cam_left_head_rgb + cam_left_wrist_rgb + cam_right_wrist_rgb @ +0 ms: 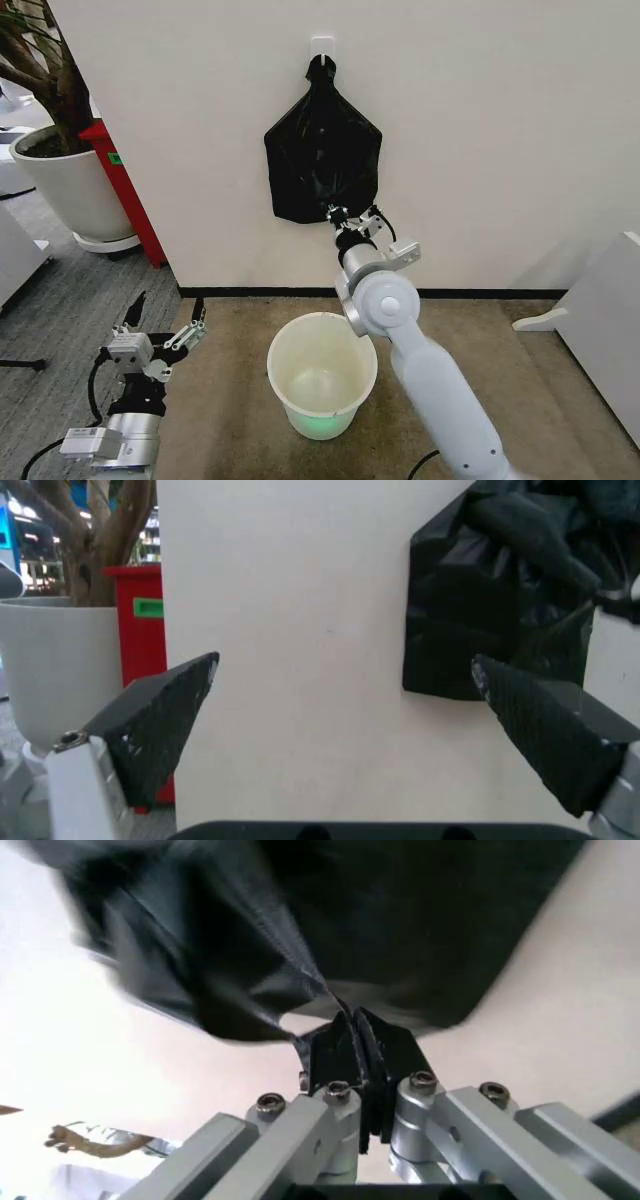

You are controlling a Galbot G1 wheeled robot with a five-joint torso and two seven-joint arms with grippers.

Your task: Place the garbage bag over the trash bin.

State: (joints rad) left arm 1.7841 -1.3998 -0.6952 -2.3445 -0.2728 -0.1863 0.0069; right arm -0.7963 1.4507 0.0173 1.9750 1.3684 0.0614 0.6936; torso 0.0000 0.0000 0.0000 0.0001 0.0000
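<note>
The right claw (340, 217) is pressed together, pinching the lower edge of the thin, crinkly black plastic garbage bag (322, 160), which hangs from a white wall hook (321, 45). The small round white plastic trash bin (322, 374) stands unlined on the floor below. Lifting off, opening and fitting the bag all remain. The left claw (165, 320) waits spread, raised, off to the left of the bin.

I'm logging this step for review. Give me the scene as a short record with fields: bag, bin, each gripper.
garbage bag: black, hanging from a white wall hook
trash bin: white, upright on the floor below the bag, unlined
right gripper: raised, shut on the bag's lower edge
left gripper: raised, off to the left of the bin, open, holding nothing
</note>
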